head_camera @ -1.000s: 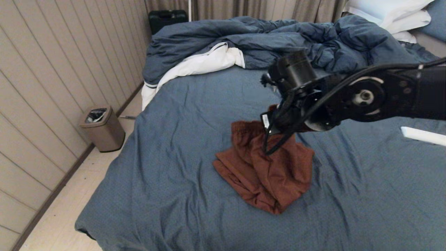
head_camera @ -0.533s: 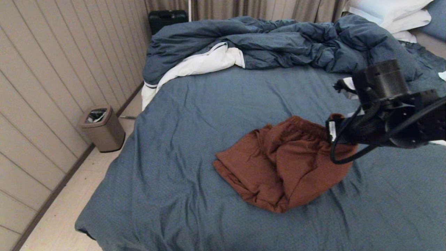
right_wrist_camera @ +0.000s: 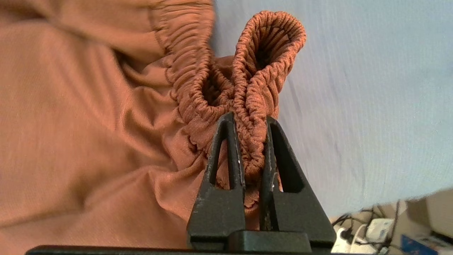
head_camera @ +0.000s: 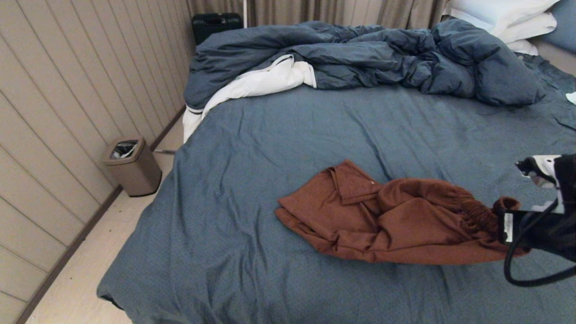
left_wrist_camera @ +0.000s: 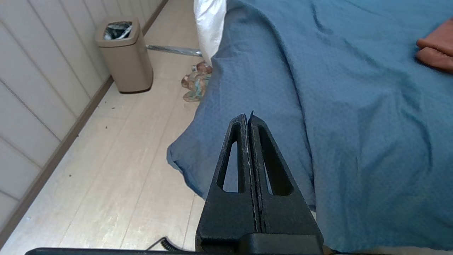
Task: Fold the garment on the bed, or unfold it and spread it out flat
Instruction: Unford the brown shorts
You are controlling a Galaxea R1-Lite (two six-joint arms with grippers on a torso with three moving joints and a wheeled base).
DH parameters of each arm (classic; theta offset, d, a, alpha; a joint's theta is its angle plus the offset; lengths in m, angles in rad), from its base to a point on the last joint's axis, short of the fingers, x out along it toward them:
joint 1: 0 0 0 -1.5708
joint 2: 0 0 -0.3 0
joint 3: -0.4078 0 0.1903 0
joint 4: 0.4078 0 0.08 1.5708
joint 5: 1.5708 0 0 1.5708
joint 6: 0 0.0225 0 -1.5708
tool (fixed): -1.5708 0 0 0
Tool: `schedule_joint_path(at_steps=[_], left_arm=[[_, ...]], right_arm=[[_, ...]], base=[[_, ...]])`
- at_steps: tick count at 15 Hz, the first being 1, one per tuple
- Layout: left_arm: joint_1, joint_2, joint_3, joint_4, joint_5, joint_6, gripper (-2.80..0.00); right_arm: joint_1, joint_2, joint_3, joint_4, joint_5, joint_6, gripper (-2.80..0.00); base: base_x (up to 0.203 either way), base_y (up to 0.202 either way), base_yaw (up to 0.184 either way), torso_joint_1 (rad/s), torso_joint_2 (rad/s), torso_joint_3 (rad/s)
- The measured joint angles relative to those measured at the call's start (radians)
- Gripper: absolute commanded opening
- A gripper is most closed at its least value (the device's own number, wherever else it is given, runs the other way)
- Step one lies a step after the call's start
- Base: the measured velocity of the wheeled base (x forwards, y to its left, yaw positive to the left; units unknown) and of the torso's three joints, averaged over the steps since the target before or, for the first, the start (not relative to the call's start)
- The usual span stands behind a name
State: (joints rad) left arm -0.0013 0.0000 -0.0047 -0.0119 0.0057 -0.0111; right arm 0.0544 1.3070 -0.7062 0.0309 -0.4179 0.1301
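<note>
The rust-brown shorts (head_camera: 396,222) lie stretched across the blue sheet of the bed (head_camera: 279,148), their far end still rumpled. My right gripper (right_wrist_camera: 248,122) is shut on the gathered elastic waistband (right_wrist_camera: 254,85), which loops up between the fingers. In the head view that gripper (head_camera: 506,216) sits at the right edge, holding the waistband just above the sheet. The drawstring and the white print are hidden. My left gripper (left_wrist_camera: 247,118) is shut and empty, hanging over the bed's near left corner, away from the shorts (left_wrist_camera: 435,53).
A bunched blue duvet (head_camera: 360,54) with white lining lies across the back, white pillows (head_camera: 504,18) at the back right. A tan waste bin (head_camera: 132,166) stands on the floor left of the bed, by the panelled wall. A black case (head_camera: 216,24) sits at the far wall.
My right gripper has pulled the waistband far to the right and lower, dragging the shorts out from a bunched heap into a long stretched shape. The left arm has stayed put.
</note>
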Motion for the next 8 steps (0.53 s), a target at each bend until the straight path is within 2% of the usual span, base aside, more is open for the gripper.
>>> schedule_joint_path(at_steps=[5, 6, 7, 8], left_arm=[[0.0, 0.0, 0.0, 0.0, 0.0, 0.0, -2.8], [0.0, 0.0, 0.0, 0.0, 0.0, 0.0, -2.8], [0.0, 0.0, 0.0, 0.0, 0.0, 0.0, -2.8], [0.0, 0.0, 0.0, 0.0, 0.0, 0.0, -2.8]], right_arm=[[-0.011, -0.151, 0.202, -0.02, 0.032, 0.004, -2.8], [-0.009, -0.174, 0.23, -0.02, 0.042, 0.005, -1.1], [-0.008, -0.191, 0.253, -0.02, 0.052, 0.011, 0.0], [-0.009, -0.202, 0.268, -0.019, 0.056, 0.016, 0.0]], base=[[0.0, 0.0, 0.0, 0.0, 0.0, 0.0], [0.0, 0.0, 0.0, 0.0, 0.0, 0.0], [0.0, 0.0, 0.0, 0.0, 0.0, 0.0], [0.0, 0.0, 0.0, 0.0, 0.0, 0.0]])
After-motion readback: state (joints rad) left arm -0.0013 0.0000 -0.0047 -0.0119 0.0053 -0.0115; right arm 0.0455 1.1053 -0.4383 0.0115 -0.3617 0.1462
